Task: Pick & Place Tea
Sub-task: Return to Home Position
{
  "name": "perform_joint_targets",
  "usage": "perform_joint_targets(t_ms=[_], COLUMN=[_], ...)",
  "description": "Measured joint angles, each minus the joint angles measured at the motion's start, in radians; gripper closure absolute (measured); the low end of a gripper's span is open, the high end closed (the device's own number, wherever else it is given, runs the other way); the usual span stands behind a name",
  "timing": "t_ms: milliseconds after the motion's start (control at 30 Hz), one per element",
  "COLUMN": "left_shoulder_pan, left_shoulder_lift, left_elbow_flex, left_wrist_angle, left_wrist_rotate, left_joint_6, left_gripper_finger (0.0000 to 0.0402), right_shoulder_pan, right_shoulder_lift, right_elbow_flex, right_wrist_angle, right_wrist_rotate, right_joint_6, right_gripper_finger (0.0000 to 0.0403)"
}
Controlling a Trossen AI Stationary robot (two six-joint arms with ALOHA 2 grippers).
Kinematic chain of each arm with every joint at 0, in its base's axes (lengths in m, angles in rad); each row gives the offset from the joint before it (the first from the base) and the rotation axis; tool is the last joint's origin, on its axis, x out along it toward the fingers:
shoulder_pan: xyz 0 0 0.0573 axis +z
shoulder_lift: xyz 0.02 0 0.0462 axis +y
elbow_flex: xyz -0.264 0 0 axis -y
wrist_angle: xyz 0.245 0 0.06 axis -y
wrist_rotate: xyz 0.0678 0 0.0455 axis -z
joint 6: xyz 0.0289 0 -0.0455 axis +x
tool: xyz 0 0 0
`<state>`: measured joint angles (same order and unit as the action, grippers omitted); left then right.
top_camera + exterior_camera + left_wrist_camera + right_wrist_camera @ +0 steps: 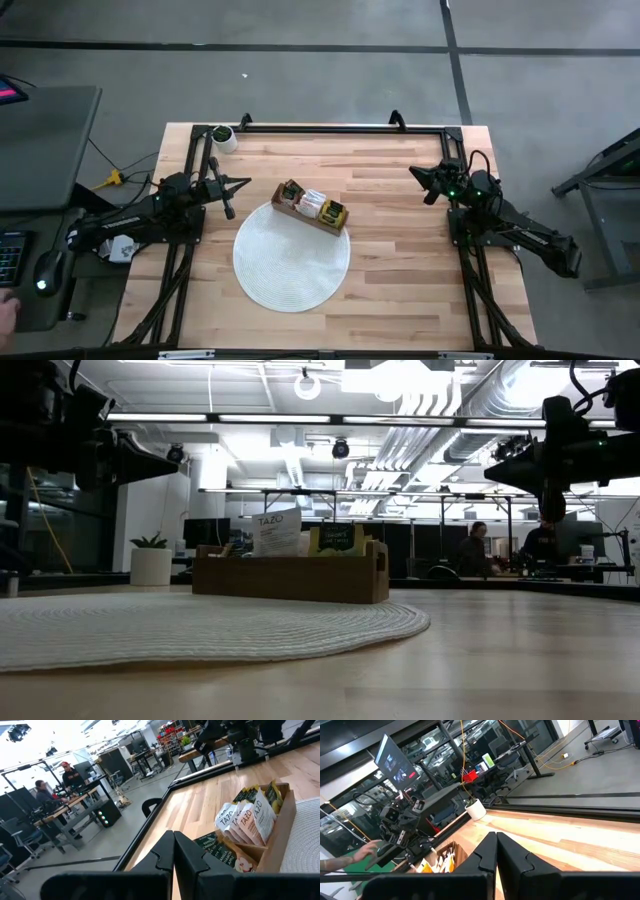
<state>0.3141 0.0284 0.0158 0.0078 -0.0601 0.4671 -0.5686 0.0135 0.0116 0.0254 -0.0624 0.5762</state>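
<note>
The tea packets (312,203) stand upright in the brown wooden tray (300,214), which sits on the far part of the round white mat (291,257). White TAZO packets (247,818) and green ones (212,846) show in the left wrist view; the tray (290,577) with its packets also shows in the low view. My left gripper (243,183) hovers shut to the left of the tray, raised above the table. My right gripper (415,172) hovers shut well to the right of the tray, near the table's far right. Neither touches anything.
A small white pot with a green plant (224,138) stands at the table's far left corner. A black frame rail (340,128) runs along the far edge. Bare wood (400,250) lies between the mat and the right arm. People sit at desks in the room behind.
</note>
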Motion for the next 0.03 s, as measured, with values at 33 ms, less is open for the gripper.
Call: perform_joint_targets(t_ms=[33], left_shoulder_pan=[0.0], left_shoulder_lift=[0.0], left_elbow_flex=[0.0], left_wrist_angle=[0.0], left_wrist_rotate=[0.0], left_joint_6=[0.0], left_gripper_finger=[0.0401], right_shoulder_pan=[0.0], right_shoulder_lift=[0.0], right_elbow_flex=[0.0], right_wrist_angle=[0.0], right_wrist_rotate=[0.0], right_joint_6=[0.0], right_gripper_finger=[0.0397])
